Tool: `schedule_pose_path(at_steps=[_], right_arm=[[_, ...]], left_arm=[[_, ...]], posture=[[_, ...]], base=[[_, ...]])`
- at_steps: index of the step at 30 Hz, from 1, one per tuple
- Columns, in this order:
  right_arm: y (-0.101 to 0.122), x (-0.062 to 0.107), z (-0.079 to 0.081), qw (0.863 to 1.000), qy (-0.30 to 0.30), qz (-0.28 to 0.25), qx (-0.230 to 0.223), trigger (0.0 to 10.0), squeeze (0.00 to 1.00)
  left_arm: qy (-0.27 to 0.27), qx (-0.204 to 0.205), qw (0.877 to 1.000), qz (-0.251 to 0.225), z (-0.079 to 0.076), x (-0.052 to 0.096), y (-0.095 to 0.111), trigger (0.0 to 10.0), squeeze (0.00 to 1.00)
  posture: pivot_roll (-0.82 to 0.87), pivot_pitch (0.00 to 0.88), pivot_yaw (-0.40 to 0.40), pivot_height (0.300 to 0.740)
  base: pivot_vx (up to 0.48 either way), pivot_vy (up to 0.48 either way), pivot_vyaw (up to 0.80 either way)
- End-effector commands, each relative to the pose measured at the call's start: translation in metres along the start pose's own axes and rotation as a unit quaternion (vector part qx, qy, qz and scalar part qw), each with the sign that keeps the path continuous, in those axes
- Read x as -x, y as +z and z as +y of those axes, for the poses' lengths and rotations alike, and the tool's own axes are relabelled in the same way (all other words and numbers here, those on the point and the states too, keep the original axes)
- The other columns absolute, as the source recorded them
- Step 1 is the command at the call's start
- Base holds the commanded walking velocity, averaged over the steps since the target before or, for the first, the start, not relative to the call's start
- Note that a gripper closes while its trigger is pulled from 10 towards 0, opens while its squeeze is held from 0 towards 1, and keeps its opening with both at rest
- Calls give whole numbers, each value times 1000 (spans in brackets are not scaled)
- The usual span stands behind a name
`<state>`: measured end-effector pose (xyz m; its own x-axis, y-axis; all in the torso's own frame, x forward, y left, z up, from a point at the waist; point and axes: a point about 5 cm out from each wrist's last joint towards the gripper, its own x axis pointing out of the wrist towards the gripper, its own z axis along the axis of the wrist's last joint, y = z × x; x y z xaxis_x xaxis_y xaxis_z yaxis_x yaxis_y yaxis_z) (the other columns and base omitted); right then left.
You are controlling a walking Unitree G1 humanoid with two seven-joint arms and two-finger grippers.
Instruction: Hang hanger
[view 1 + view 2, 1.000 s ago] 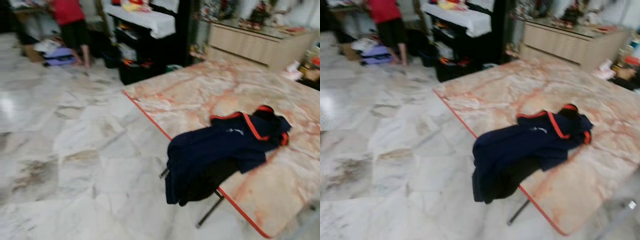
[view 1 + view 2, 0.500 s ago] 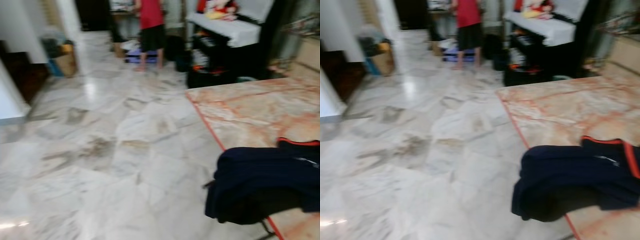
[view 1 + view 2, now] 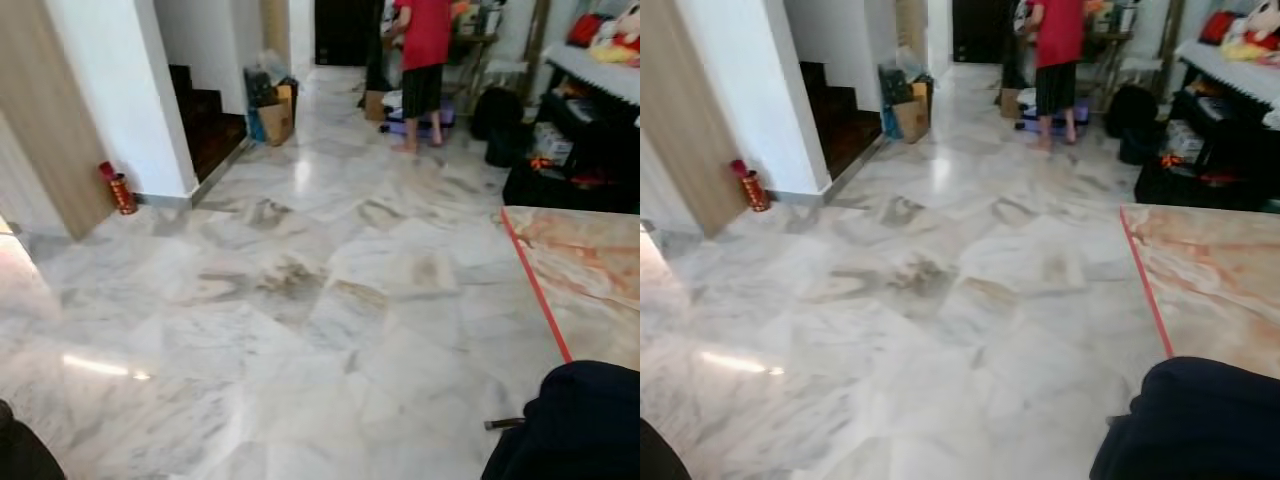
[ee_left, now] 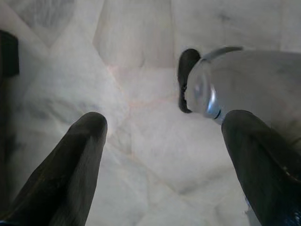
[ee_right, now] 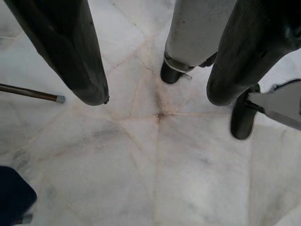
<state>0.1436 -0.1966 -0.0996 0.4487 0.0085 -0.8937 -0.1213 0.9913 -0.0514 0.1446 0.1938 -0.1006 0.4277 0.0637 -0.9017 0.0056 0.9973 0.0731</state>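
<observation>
Hanging a hanger is the job, but no hanger can be picked out for certain; the nearest candidate is the dark navy garment (image 3: 575, 425) draped over the corner of the marble-patterned table (image 3: 590, 280), with a thin dark rod (image 3: 505, 424) poking out beside it that may be a table leg or a hanger part, I cannot tell which. If a hanger lies under that cloth, it would likely be light and stiff while the fabric is soft and apt to slide off, so the sound hold would be at the neck below the hook, not on the cloth.

The right gripper (image 5: 155, 94) points down at the pale marble floor (image 3: 300, 300), fingers spread wide and empty; a corner of the navy cloth (image 5: 14, 197) lies beyond its fingertips, apart from them, and a thin metal rod tip (image 5: 33, 94) sits just beside one finger (image 5: 70, 52). The left gripper (image 4: 164, 160) hangs likewise over bare floor, fingers wide apart, nothing between them, with a silver robot leg (image 4: 235, 89) near one finger.

Farther off, a person in a red top (image 3: 425, 60) stands across the room by cluttered shelves.
</observation>
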Motion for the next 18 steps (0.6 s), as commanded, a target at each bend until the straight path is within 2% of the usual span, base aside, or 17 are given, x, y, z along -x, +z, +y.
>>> schedule_pose_path(at_steps=[1,11,18], right_arm=[[1,-2,11,1000,10,-1,-6,10000,0],[4,-3,17,1000,7,2,-15,10000,0],[4,-2,10,1000,4,7,-13,10000,0]], left_arm=[[5,-6,1000,-4,3,0,4,10000,0],[5,-5,1000,-5,3,0,4,10000,0],[7,-7,1000,-5,4,0,4,10000,0]], posture=[[130,0,-21,740],[129,0,-19,740],[131,0,-16,740]], base=[[0,0,0],[0,0,0],[0,0,-689]])
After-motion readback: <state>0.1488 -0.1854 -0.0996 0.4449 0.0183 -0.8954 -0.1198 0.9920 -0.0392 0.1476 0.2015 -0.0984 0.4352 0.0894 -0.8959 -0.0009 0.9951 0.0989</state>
